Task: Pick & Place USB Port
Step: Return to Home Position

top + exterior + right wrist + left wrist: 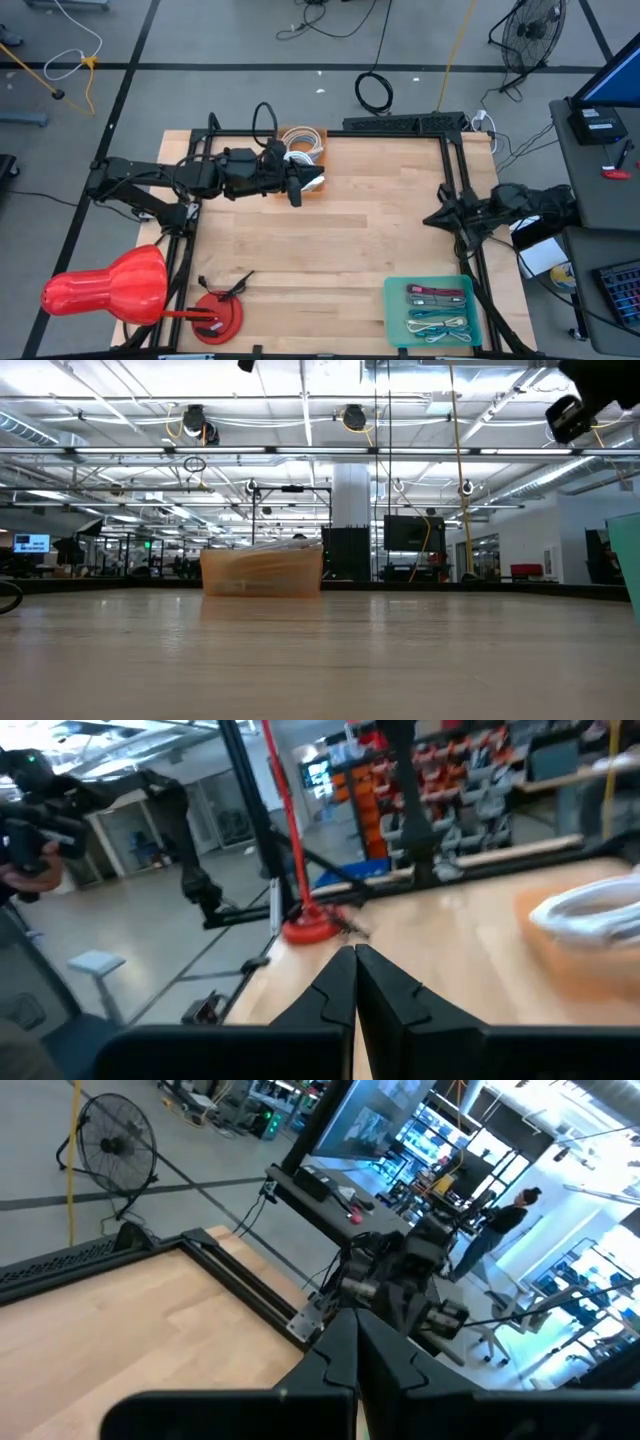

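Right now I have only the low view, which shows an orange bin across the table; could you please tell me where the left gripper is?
Observer: The left gripper is above the orange bin, at the middle of the table's far edge.
Operator: Thank you; is anything inside that bin?
Observer: Yes, a coiled white cable lies in it.
Operator: And where is the right gripper, please?
Observer: Folded at the table's right edge, jaws shut.

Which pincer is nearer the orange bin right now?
Left. The left pincer hangs over the orange bin; the right pincer sits at the right edge of the table, far from it.
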